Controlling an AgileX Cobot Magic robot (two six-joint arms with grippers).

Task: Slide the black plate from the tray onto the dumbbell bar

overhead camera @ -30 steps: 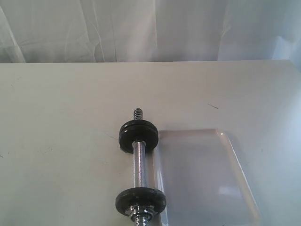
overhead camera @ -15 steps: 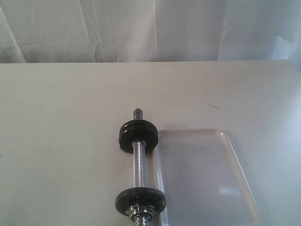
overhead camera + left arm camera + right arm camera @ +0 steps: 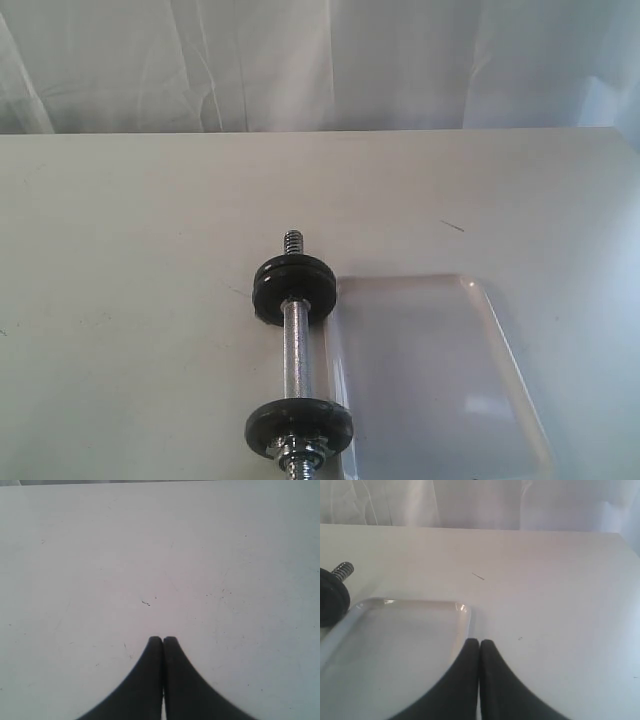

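Here we are seeing the dumbbell bar (image 3: 297, 350) lying just beside the tray (image 3: 503, 345). The left gripper (image 3: 162, 639) and right gripper (image 3: 479, 641) are hovering with fingers pressed together, gripping nothing.

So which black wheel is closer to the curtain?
The far disc, where the threaded tip pokes out; the near disc lies at the view's bottom edge.

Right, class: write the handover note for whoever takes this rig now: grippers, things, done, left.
Left gripper: shut, empty, over bare table.
Right gripper: shut, empty, near the tray's corner.
Dumbbell bar lies beside the tray, with a far disc and a near disc on it.
No loose black plate shows on the tray, so the job looks done; confirm before starting anything.
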